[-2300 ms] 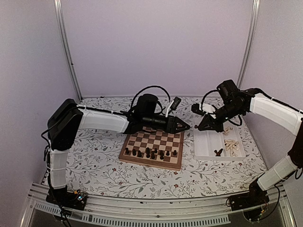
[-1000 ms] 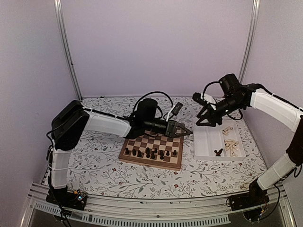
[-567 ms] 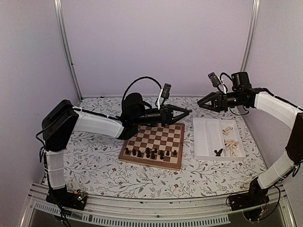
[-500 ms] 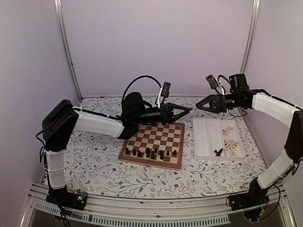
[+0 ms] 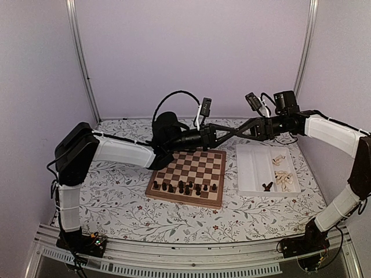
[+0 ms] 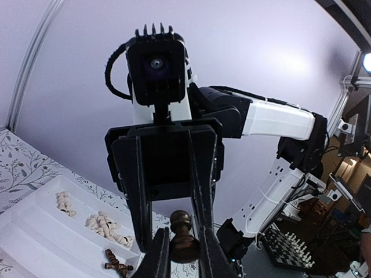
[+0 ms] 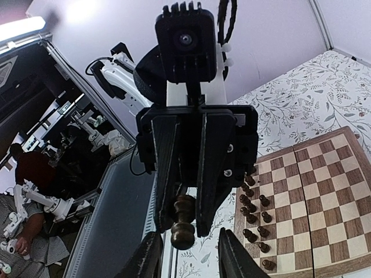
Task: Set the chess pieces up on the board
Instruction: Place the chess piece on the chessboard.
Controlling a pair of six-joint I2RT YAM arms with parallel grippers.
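The left gripper, jaws clamped tight, held a glossy dark turned chess piece aloft beyond the checked wooden board. The right gripper bracketed it, jaws parted, not touching.

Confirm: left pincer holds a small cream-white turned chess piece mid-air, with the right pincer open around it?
Wrong colour only. The small turned chess piece in the left pincer is dark brown, not cream-white, as the right wrist view shows. It is held mid-air, with the right pincer open around it.
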